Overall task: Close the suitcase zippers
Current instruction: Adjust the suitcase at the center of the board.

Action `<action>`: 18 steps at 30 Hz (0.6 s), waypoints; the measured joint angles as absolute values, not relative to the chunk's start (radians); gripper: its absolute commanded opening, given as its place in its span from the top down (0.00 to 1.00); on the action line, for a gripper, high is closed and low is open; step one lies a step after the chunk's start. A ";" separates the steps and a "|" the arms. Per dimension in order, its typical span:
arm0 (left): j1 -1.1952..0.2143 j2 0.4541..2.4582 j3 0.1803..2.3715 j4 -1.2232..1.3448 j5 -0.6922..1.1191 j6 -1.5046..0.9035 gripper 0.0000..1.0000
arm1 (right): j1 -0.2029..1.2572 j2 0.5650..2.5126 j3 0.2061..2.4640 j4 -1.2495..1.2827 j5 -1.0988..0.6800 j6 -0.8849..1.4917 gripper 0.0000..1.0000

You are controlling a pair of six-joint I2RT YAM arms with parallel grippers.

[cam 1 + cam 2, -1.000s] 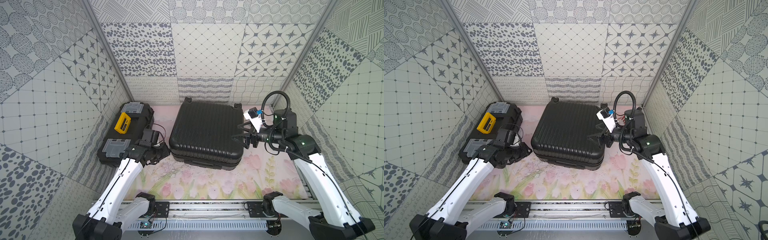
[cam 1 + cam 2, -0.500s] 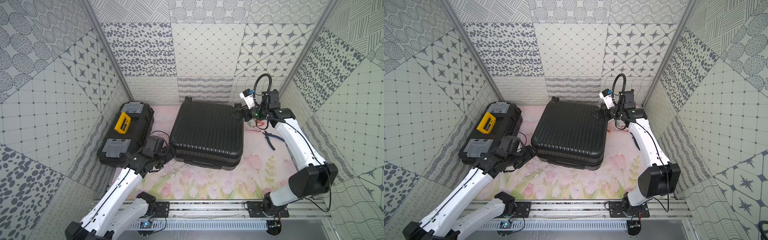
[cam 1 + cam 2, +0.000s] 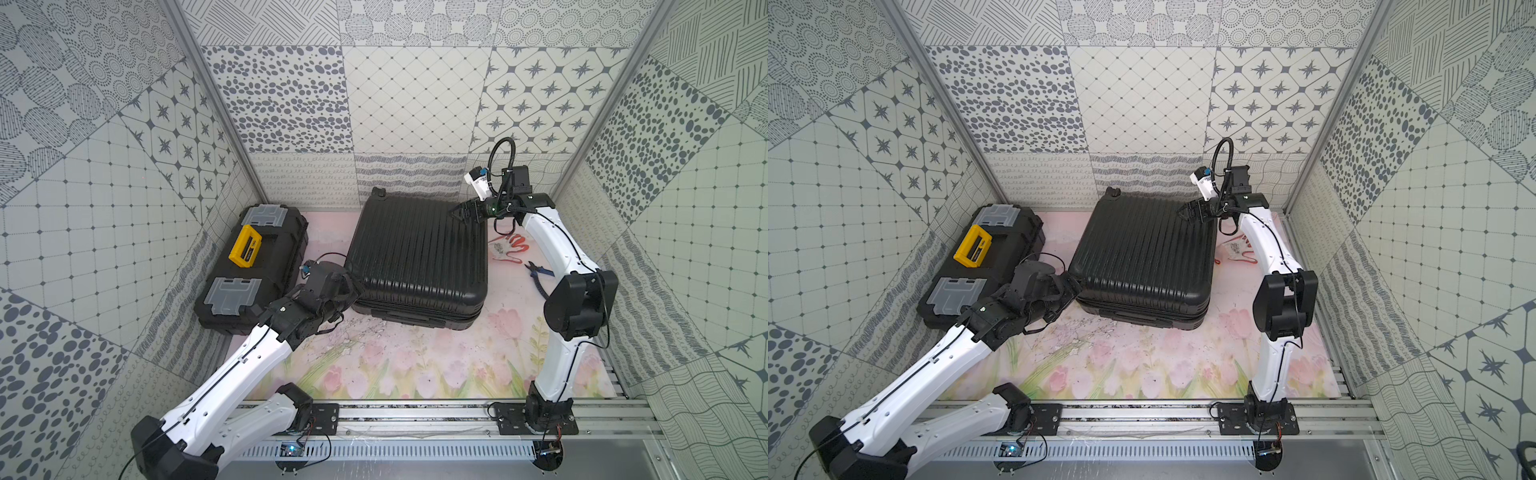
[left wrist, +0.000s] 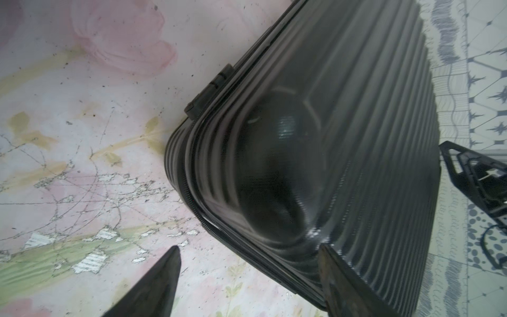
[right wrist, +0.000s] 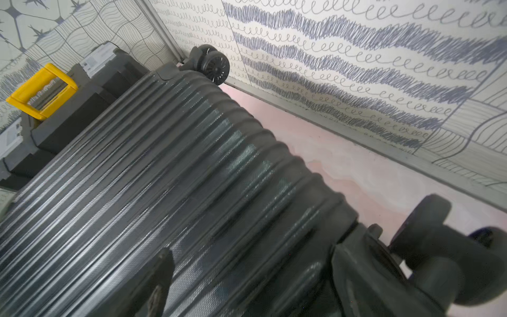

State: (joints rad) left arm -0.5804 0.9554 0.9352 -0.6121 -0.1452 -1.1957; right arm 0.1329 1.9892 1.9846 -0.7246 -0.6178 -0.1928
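Your suitcase (image 3: 415, 257) lies flat mid-tabletop (image 3: 415, 365), lid down, so you're at the hunt-for-the-pull stage. The left end effector (image 4: 248, 247) sits jaws apart around the near corner, and the right end effector (image 3: 460, 212) is spread wide over the far wheel corner. Neither is holding anything. The zippers (image 4: 192, 200) look unclosed at that near corner, though it's blurry. Next you'll need to spot a pull and pinch it.

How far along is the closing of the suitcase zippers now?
Done: the suitcase lid lies down. In hand: open left hand at its near corner, open right hand over the far corner; neither holds anything. Left: the zipper track at that near corner looks parted.
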 measured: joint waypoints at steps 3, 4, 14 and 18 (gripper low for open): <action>-0.581 0.962 0.953 -0.587 -0.162 -1.211 0.21 | 0.129 2.049 2.061 -0.755 -0.597 -0.214 0.05; -0.581 0.968 0.958 -0.583 -0.166 -1.216 0.21 | 0.128 2.068 2.085 -0.772 -0.590 -0.221 0.04; -0.579 1.116 0.993 -0.537 -0.183 -1.238 0.19 | 0.122 2.178 2.261 -0.912 -0.564 -0.315 0.03; -0.567 1.159 1.005 -0.512 -0.191 -1.237 0.19 | 0.118 2.172 2.257 -0.961 -0.576 -0.389 0.03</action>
